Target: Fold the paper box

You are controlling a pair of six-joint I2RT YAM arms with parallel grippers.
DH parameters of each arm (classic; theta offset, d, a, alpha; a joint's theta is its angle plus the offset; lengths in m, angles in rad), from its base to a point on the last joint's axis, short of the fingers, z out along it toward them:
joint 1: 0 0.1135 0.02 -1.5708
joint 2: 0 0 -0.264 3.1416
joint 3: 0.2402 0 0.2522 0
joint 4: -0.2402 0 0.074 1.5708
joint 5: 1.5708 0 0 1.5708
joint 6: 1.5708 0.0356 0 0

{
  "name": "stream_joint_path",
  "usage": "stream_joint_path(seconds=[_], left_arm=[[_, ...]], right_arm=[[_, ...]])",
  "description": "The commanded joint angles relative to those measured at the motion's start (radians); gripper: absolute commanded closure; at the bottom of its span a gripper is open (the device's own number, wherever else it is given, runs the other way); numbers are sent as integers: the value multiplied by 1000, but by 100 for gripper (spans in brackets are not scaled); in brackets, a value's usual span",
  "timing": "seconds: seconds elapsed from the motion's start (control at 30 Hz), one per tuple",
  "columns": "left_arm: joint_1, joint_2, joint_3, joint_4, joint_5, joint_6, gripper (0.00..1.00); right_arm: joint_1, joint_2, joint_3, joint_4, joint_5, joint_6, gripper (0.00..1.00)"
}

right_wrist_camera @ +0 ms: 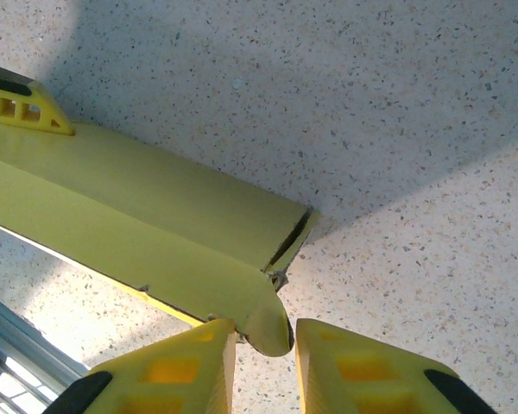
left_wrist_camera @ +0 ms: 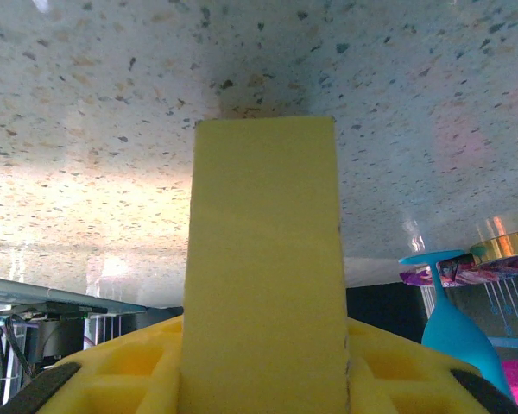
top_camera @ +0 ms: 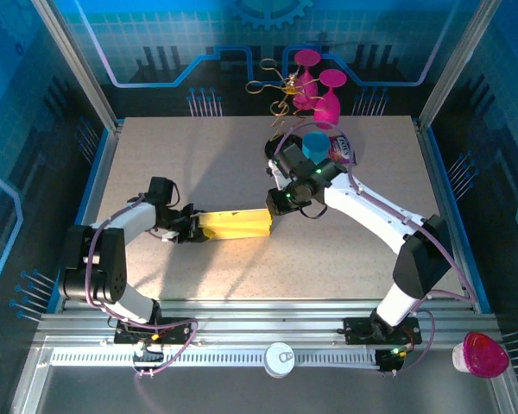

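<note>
Our left gripper (top_camera: pixel 188 229) is clamped on one end of the paper box (top_camera: pixel 235 224), mid-tabletop (top_camera: pixel 198 155), nearer the near edge. Right gripper (top_camera: pixel 274 205) straddles the other end's corner; can't tell if we're pinching it.

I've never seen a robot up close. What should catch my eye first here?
The bright yellow paper box lies in the middle of the table, caught between two arms. The left gripper clamps its left end, and the right gripper nips a corner flap at its right end. Behind them, at the far edge, stand pink goblets.
</note>
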Motion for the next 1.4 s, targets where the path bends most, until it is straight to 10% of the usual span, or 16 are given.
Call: stream_joint_path(seconds=[0.0, 1.37], left_arm=[[10, 19, 5, -21, -3, 22, 73], [17, 30, 20, -34, 2, 30, 74]], right_arm=[[10, 13, 10, -10, 5, -18, 75], [44, -1, -38, 33, 46, -53, 77]])
